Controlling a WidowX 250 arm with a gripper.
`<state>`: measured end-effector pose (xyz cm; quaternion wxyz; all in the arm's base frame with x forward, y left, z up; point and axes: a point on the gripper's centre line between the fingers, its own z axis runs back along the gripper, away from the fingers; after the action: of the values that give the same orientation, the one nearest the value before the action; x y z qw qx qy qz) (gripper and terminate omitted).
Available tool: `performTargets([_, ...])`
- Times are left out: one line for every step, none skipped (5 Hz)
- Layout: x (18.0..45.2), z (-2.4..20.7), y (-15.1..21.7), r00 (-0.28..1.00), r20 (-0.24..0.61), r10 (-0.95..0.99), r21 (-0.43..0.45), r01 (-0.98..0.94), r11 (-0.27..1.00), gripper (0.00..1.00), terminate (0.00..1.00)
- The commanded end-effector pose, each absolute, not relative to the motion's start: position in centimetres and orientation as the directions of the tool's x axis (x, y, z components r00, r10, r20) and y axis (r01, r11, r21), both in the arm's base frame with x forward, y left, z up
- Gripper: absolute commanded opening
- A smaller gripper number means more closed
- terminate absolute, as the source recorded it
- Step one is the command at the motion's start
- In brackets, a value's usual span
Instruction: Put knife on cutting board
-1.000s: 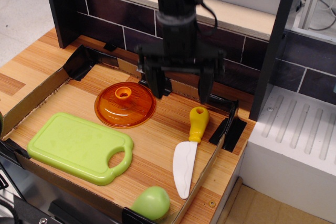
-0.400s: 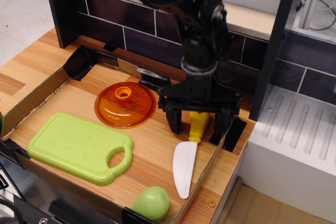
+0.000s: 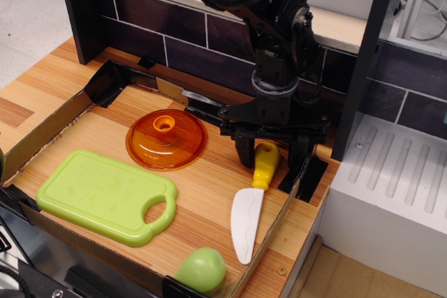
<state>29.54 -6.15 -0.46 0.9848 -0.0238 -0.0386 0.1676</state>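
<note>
Gripper, jaws spread astride the yellow handle of the knife (light, rigid, likely slippery plastic), best gripped there.

A mock kitchen in a lab — behind the tool runs a dark brick-pattern backsplash under a pale shelf, the wooden bench below it is fenced with taped cardboard, and beside it sits a white toy sink drainboard.
</note>
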Motion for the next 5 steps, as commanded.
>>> performTargets([30.0, 1.8, -6.9, 0.96, 0.07, 0.27, -0.119, -0.26, 0.958, 0.0, 0.0])
performTargets([30.0, 2.7, -6.7, 0.964, 0.063, 0.258, -0.117, -0.25, 0.961, 0.0, 0.0])
performTargets([30.5, 4.5, -6.7, 0.965, 0.075, 0.253, -0.139, -0.241, 0.961, 0.0, 0.0])
performTargets([31.6, 5.3, -6.3, 0.955, 0.074, 0.287, -0.164, -0.272, 0.948, 0.0, 0.0])
performTargets([31.9, 5.5, -6.0, 0.953, 0.066, 0.297, -0.169, -0.283, 0.944, 0.0, 0.0])
